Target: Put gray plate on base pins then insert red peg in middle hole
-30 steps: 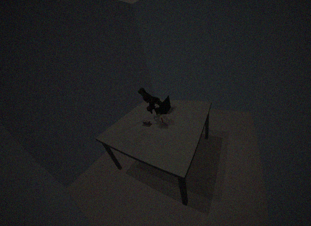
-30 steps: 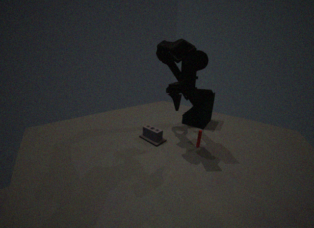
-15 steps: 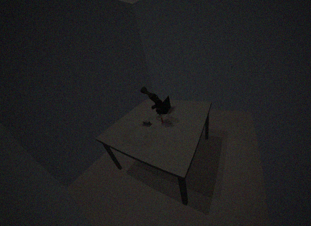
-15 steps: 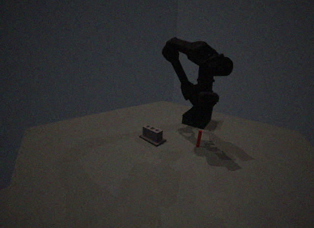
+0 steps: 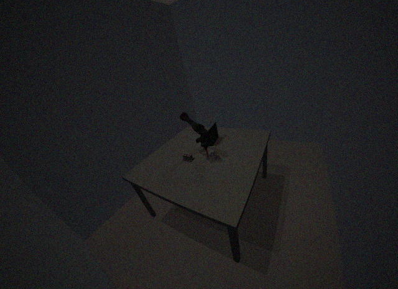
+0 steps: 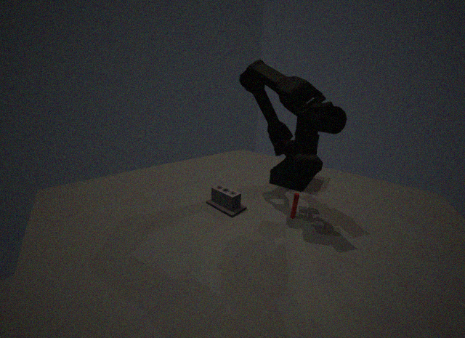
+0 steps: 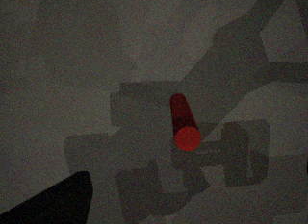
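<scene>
The gray plate (image 5: pixel 187 157) (image 6: pixel 225 199) is a block with three holes in its top. It sits level on the thin base (image 6: pixel 220 208); the pins cannot be made out. The red peg (image 5: pixel 207 153) (image 6: pixel 294 206) (image 7: pixel 187 133) stands upright on the table, apart from the base, and no peg shows in the plate's middle hole. My gripper (image 7: pixel 199 173) is open and empty, pointing down above the peg. In the wrist view the peg's top lies between the left finger and the sliver of the right finger. In the exterior view the fingers merge with the dark arm.
The black arm base (image 6: pixel 296 173) stands on the table (image 5: pixel 221 189) (image 6: pixel 168 259) behind the peg. The plate and base are left of the peg in the top and exterior views. Arm shadows fall around the peg, and the light is dim.
</scene>
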Robot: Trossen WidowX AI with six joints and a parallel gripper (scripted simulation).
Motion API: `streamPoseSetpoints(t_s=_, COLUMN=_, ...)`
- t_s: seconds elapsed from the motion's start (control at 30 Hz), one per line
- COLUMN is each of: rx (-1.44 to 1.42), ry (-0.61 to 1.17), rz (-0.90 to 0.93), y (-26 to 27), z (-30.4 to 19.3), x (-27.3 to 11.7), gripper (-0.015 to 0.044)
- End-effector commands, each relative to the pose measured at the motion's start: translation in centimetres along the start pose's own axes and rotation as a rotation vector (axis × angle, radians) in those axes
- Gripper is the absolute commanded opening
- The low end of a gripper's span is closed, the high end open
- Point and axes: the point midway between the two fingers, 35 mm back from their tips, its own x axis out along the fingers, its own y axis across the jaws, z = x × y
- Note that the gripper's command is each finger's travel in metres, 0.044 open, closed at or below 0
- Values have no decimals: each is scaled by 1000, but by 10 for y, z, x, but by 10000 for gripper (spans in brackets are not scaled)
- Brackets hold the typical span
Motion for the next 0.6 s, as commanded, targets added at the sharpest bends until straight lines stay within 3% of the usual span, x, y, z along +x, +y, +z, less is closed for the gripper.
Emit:
streamPoseSetpoints(t_s=0.0, rx=-5, ry=-7, rz=1, y=1, z=1, x=13, gripper=440)
streamPoseSetpoints(t_s=0.57, rx=-5, ry=-8, rz=2, y=2, z=1, x=37, gripper=440)
